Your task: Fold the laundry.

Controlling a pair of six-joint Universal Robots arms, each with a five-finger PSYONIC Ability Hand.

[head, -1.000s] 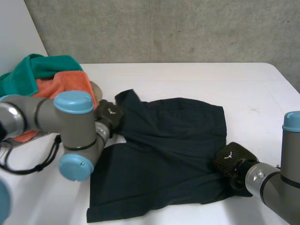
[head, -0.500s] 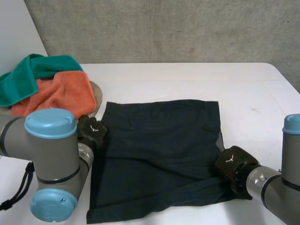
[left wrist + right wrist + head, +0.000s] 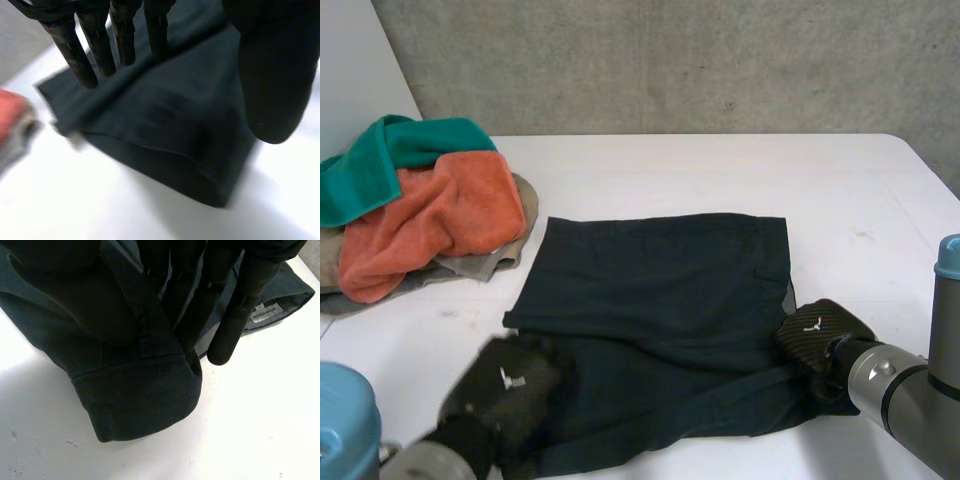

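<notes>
Garment: you have one dark garment [image 3: 660, 290], spread flat mid-table, its near part doubled into a fold.
Hands: two, both at the garment's near edge.
Left hand [image 3: 505, 385]: over the near left corner, with fingers straight and apart from the thumb, holding nothing.
Right hand [image 3: 815, 335]: at the near right corner, where thumb and fingers pinch the hem [image 3: 145, 375] between them.
Pile: three cloths heaped at the table's far left, near the garment but apart: teal towel [image 3: 410, 150], orange towel [image 3: 450, 215], beige cloth [image 3: 490, 262].
Surface: one white table [image 3: 720, 170].
Room: grey concrete wall [image 3: 670, 60] behind it.
Writing: you get one white tag [image 3: 265, 315] on the garment by the right fingertips, its print too small to read.
</notes>
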